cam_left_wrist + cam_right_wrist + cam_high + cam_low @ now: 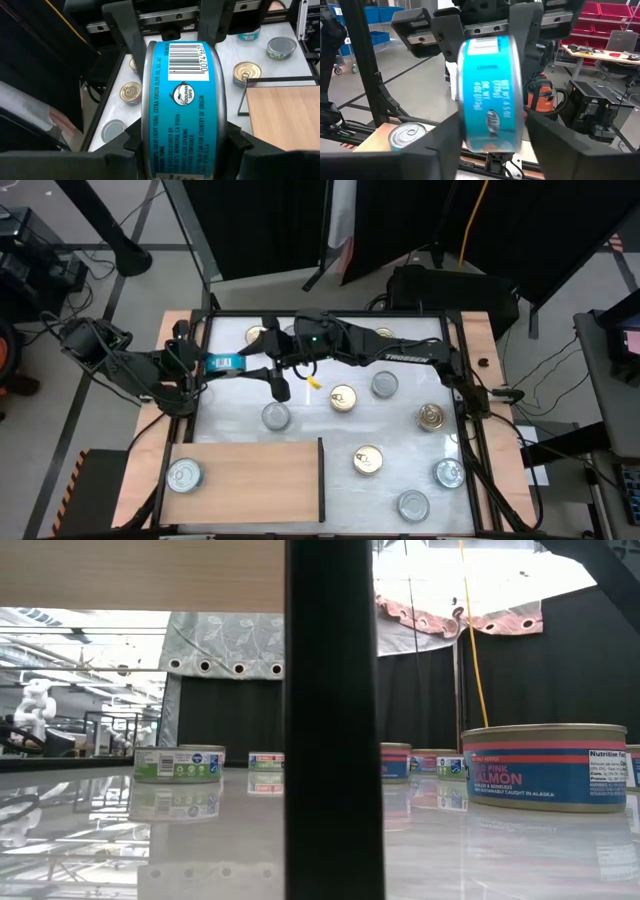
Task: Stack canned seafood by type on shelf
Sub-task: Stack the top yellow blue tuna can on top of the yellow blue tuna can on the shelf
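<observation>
— Where do we see the round blue-labelled metal tin (182, 105)?

— Up off the white worktop (310, 408), on edge, clamped by its flat faces between the left gripper (212, 363)'s jaws.

— And the right gripper (262, 360)?

— Its jaws flank that same tin (490, 95); we can't tell whether they press it. One silver-lidded tin (184, 475) lies on the light-brown wooden shelf (260, 478).

Left gripper (205, 364) at centre left of the high view, fingers clamped, meeting the right gripper (262, 361) reaching across from the right. Right fingers apparently closing, grip unclear.
</observation>
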Tool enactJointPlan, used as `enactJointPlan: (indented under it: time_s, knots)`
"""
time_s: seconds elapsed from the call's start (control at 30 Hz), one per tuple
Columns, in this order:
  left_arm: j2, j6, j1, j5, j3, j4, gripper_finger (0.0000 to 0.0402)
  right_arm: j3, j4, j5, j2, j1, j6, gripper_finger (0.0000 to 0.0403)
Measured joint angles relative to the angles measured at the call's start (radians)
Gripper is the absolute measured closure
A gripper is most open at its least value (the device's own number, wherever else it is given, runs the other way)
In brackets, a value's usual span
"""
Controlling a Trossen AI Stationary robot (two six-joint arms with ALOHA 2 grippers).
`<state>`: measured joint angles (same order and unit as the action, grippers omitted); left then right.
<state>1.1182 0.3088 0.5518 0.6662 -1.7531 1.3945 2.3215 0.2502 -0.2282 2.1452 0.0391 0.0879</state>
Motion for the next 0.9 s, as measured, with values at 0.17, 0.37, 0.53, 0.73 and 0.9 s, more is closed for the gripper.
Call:
enactJointPlan:
  time_s: [0.17, 0.37, 0.53, 0.73, 0.9]
  knots:
    - [0.012, 0.05, 0.0, 0.0, 0.0, -0.02, 0.0251, 0.0, -0.007, -0.016, 0.0, -0.001, 0.008, 0.027]
    - [0.011, 0.187, 0.001, -0.011, 0.0, -0.056, 0.0247, 0.0, -0.009, -0.029, -0.007, -0.001, -0.017, 0.0278]
    - [-0.021, 0.356, 0.012, -0.037, 0.0, -0.115, 0.0198, 0.0, 0.004, -0.021, -0.025, 0.007, -0.042, 0.0266]
    - [-0.093, 0.564, 0.019, -0.142, -0.03, -0.119, 0.0136, -0.001, 0.094, -0.006, -0.082, 0.023, -0.042, 0.0274]
    - [-0.145, 0.723, 0.021, -0.325, -0.027, -0.112, 0.0128, -0.001, 0.215, 0.019, -0.141, 0.046, -0.029, 0.0273]
